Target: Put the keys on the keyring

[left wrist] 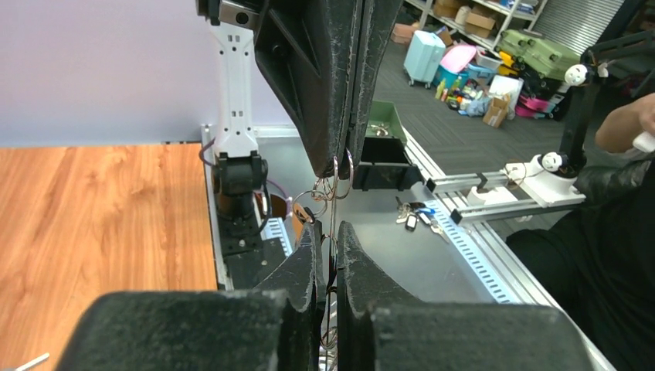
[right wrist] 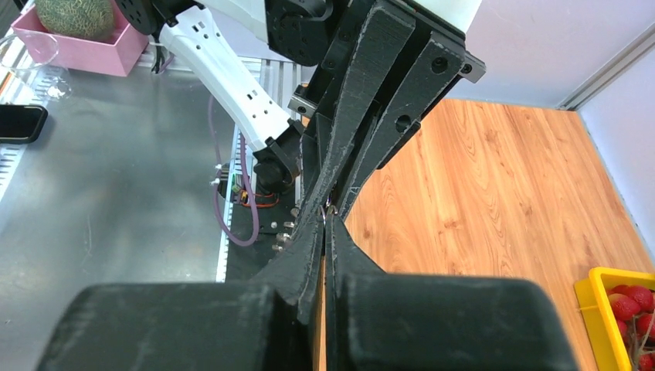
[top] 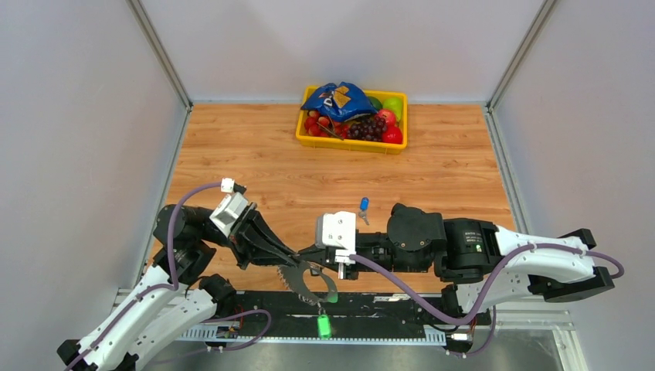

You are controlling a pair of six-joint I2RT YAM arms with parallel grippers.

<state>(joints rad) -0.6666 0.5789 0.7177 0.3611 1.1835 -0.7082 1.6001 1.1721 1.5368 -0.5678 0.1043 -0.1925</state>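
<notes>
Here | left pincer [left wrist: 330,234] and right pincer [right wrist: 324,224] meet tip to tip, both clamped shut on the keyring [top: 307,284], which hangs just below them, likely steadied from two sides for threading | blue key [top: 363,205] lies loose beyond the right pincer

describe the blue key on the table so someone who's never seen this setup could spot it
On the wooden table, find the yellow basket of fruit at the far edge, then come straight back toward the arms. The blue key lies alone on bare wood just beyond the right arm's wrist. It alone lies loose and has a blue head; the other keys fringe the keyring.
</notes>
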